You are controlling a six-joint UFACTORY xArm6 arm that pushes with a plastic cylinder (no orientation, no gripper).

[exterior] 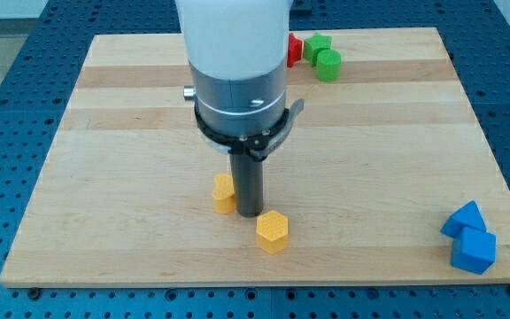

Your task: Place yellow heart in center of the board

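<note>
Because the yellow heart [224, 192] sits below the middle of the board [104, 133], toward the view's bottom, you should judge the task as begun but not finished. Starting nearest you, at the view's bottom right corner two blue blocks [469, 237] lie touching each other, well apart from everything that matters here. A little left of centre along the bottom, a yellow hexagon block [272, 230] stands just below and to the right of my tip [251, 215]. My tip rests on the board right beside the yellow heart, on the heart's right side and apparently touching it, though the rod hides part of the block, so you cannot fully confirm its outline. There are no fingers on this arm, only the straight rod, so nothing is spread or pinched. What is left, in my judgement, is a push toward the view's top, and from where my tip stands now it would first need to come round below the heart. At the far edge, a red block [295, 48] and two green blocks [323, 57] cluster together at the view's top, clear of any path to the centre.
</note>
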